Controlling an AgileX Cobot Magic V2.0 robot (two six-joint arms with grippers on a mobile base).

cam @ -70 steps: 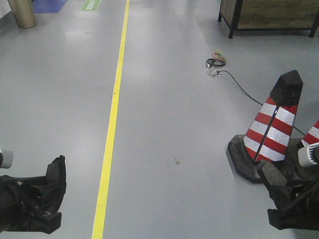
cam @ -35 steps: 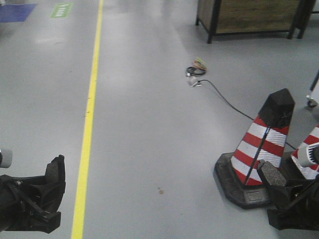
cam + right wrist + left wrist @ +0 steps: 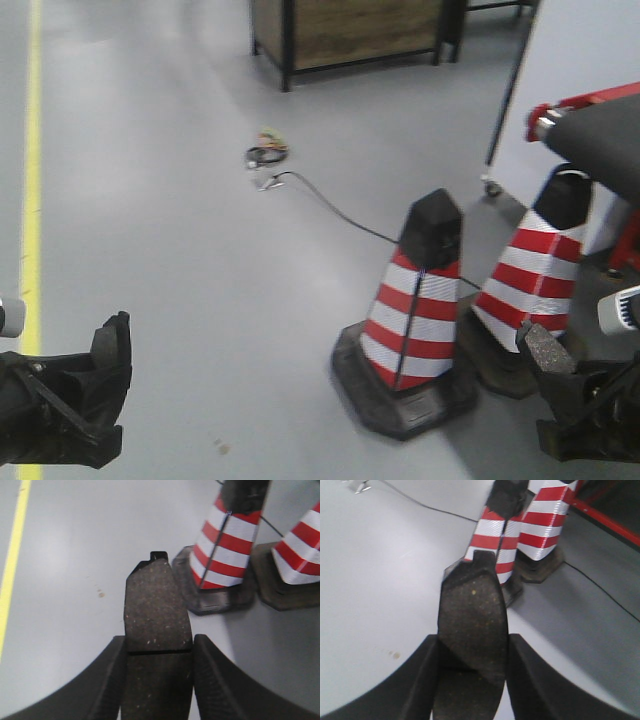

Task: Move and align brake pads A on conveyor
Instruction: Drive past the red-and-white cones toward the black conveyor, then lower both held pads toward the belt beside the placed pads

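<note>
The grey floor fills most of the front view, with a yellow line down its left side. A wooden cabinet stands far back. Two red and white cones stand side by side on the right, and a thin black cable runs past them. One end of the conveyor – dark, with a red edge – peeks in at the top right.

The left gripper is clamped on a brake pad – the pad sits between its two fingers and sticks out past the tips. The right gripper squeezes another brake pad the same way. Both pads hang over the floor, well apart from the conveyor.
</note>
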